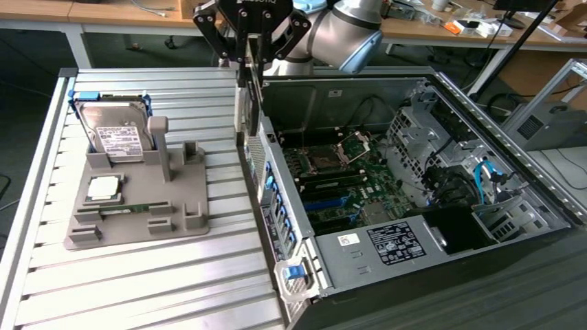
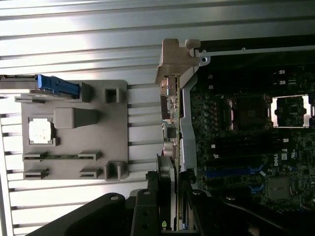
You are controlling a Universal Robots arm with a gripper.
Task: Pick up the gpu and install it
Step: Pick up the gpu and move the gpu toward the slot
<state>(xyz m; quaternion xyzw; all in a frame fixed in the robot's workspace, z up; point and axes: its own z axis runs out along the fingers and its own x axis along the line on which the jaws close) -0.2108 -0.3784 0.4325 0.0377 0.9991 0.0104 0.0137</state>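
The gpu (image 1: 246,103) hangs edge-on as a slim dark blade, gripped at its top by my gripper (image 1: 249,65), which is shut on it. It hovers over the rear wall of the open computer case (image 1: 513,158), at the case's corner on the exterior view's left. In the wrist view the gpu (image 2: 168,172) shows edge-on between the black fingers (image 2: 150,196) of the gripper (image 2: 172,199), above the case's rear edge. The motherboard (image 1: 339,185) lies inside, with blue slots (image 2: 231,172) near the card's line.
A grey fixture tray (image 1: 137,227) on the slatted metal table (image 1: 137,295) carries a standing hard drive (image 1: 115,130), a processor chip (image 1: 103,187) and a narrow memory strip (image 1: 133,207). Cables and drive cages (image 1: 440,158) crowd the case's right side. Desks stand behind.
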